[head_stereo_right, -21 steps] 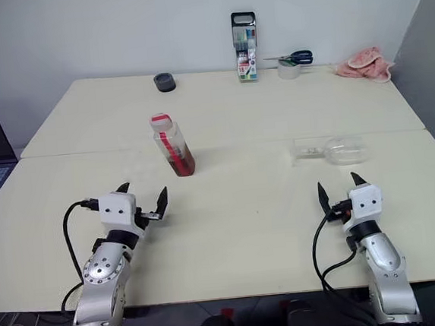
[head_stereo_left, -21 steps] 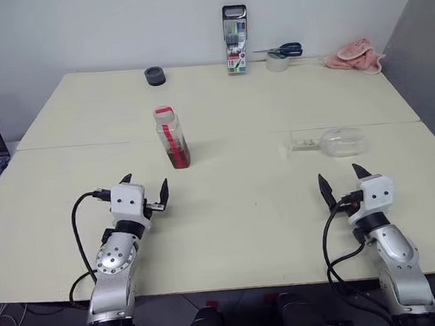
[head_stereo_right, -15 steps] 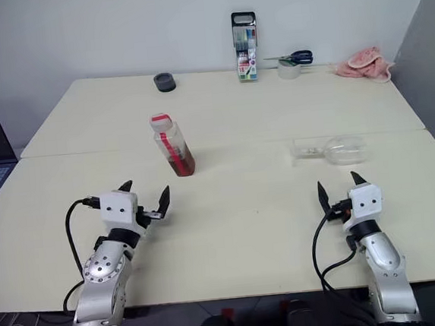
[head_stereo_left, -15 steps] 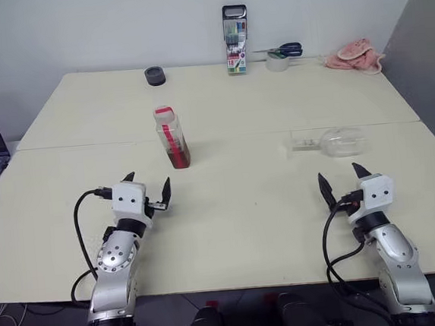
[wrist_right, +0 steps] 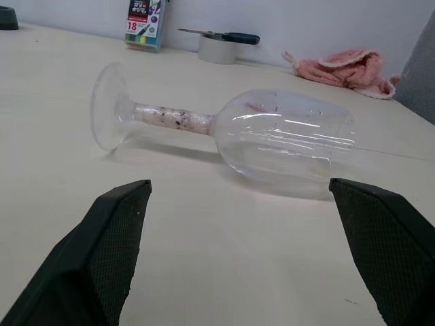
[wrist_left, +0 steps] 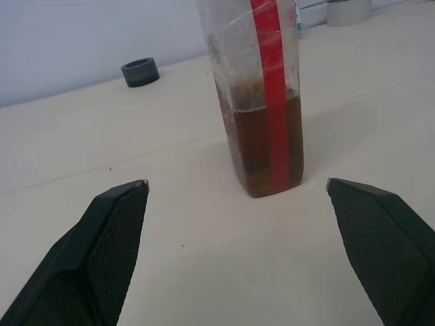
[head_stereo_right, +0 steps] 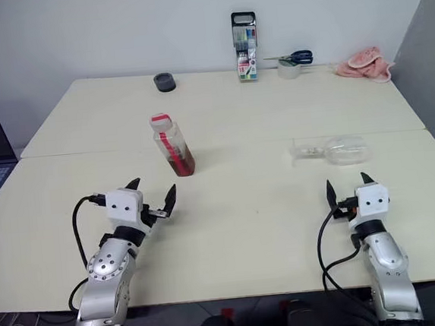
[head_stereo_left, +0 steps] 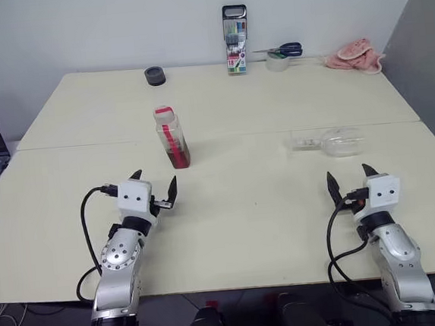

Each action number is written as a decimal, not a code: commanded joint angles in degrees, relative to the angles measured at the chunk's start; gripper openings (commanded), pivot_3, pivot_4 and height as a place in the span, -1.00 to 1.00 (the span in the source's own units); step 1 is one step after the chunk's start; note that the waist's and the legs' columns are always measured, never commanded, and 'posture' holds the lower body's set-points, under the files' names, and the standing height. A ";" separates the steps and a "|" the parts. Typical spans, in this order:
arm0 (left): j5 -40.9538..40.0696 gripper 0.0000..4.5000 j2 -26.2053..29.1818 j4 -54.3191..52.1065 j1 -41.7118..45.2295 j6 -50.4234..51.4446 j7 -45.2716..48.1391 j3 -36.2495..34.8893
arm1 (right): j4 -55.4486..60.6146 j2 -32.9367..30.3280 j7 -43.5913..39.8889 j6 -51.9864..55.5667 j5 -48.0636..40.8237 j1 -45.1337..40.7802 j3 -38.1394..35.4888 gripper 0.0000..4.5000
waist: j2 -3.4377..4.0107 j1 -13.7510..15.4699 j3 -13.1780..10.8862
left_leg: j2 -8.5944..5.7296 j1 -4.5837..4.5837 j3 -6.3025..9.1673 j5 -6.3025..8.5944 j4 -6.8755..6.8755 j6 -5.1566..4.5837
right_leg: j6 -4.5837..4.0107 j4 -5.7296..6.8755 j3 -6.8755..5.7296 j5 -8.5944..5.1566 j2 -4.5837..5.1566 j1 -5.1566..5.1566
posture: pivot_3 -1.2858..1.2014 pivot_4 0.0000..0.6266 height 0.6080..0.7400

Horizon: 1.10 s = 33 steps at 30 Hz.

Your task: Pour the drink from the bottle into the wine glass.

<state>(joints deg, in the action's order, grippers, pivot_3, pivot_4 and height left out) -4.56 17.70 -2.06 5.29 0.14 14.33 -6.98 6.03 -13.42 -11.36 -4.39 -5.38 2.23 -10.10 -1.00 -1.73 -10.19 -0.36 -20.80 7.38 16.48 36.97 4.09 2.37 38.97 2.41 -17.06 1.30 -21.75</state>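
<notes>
Although the task is a pour, the wine glass [head_stereo_left: 330, 142] lies on its side on the surface [head_stereo_left: 252, 206], foot toward the robot's left and bowl toward its right, so it would likely have to be stood upright before any liquid can go in. It rests just ahead of the right gripper [head_stereo_left: 350, 184], whose fingers [wrist_right: 102, 265] are spread wide and empty, lined up with the stem and bowl between them but apart from the glass.

The bottle [head_stereo_left: 171, 137] stands upright with its whitish cap on, the drink [wrist_left: 262, 153] filling roughly the lower part of it. The left gripper [head_stereo_left: 155, 184] sits low over the surface just short of the bottle, its fingers [wrist_left: 112, 231] released and wide on either side of the bottle's line, touching nothing; it looks set up for a straight forward reach.

Room is generous: bottle and glass are well apart, with bare surface between and around them. A dark tape roll [head_stereo_left: 155, 76], pen pack [head_stereo_left: 236, 41], scissors [head_stereo_left: 280, 50] and pink cloth [head_stereo_left: 354, 54] sit along the far edge, well clear. The glass lies nearer the right edge, and being round it could roll.
</notes>
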 commanded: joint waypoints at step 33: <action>-1.62 0.99 -5.21 -2.61 8.69 10.26 -5.51 0.71 | 20.32 -13.86 -23.42 22.01 -22.11 -6.04 7.15 1.00 | 0.00 0.03 -0.03 | -0.01 -0.03 0.05 0.00 0.06 -0.01 | 0.00 0.00 -0.03 0.00 -0.02 0.03 | 0.03 -0.52 1.00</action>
<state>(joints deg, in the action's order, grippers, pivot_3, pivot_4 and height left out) -6.28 12.87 -3.74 12.71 9.89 9.83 -5.63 22.82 -26.28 -33.37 15.22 -24.83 -2.76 -2.79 -1.00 -1.70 -10.22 -0.38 -20.82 7.44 16.48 37.04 4.09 2.38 38.97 2.36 -17.06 1.29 -21.71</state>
